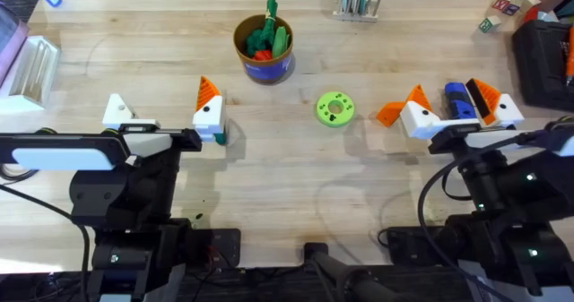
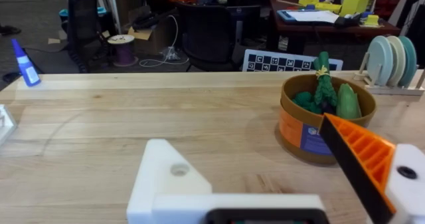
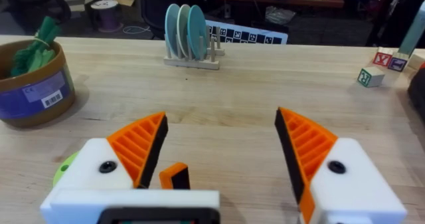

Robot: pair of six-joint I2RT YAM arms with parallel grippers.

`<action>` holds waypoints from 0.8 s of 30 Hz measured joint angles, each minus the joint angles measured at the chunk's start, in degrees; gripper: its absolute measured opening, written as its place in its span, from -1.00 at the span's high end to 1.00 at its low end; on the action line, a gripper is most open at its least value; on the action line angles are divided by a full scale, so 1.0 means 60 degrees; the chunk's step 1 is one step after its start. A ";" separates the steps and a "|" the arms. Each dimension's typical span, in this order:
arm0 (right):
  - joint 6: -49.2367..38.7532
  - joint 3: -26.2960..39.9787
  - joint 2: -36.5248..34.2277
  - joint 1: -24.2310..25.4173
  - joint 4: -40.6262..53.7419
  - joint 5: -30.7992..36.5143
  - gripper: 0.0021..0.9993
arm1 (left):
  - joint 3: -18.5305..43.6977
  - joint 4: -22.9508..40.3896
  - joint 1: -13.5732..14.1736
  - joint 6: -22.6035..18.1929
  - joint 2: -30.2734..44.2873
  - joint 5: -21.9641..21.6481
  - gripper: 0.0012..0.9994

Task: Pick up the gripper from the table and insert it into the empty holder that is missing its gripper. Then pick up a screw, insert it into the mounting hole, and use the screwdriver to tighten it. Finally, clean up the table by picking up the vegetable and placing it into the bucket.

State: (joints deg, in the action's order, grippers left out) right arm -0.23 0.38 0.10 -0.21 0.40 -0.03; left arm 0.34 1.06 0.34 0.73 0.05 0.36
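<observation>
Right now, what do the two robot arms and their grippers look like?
Both arms are black with cables. The left gripper has white blocky mounts, one orange ribbed finger, one bare holder. The right gripper has two orange fingers on white mounts with dark screw holes.

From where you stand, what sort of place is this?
Probably a robotics lab or workshop: a wooden table with robot arms, office chairs and cluttered desks behind, and a checkered calibration board at the table's edge.

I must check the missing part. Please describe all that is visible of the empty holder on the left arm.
The holder is a white, blocky plastic mount with a sloped top and one small round hole in its face. It carries no orange finger, unlike its partner mount opposite. It sits above the wooden table, apart from the bucket, with nothing between the jaws.
</observation>
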 joint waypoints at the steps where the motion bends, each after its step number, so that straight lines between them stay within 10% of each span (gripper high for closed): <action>1: 0.0000 0.0000 0.0000 0.0000 0.0000 0.0000 -0.99 | 0.0000 0.0000 0.0000 0.0000 0.0000 0.0000 -0.98; 17: 0.0000 0.0004 0.0000 0.0000 -0.0058 0.0000 -0.99 | 0.0001 0.0029 0.0000 0.0000 0.0000 -0.0005 -0.97; 24: 0.0177 0.1051 -0.0132 0.0000 0.1869 0.0000 -0.99 | 0.0995 0.2042 0.0000 0.0004 0.0117 -0.0208 -0.97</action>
State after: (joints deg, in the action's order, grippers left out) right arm 0.83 6.69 -0.69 -0.21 11.62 -0.03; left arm 6.31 13.31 0.34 0.75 0.76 -0.89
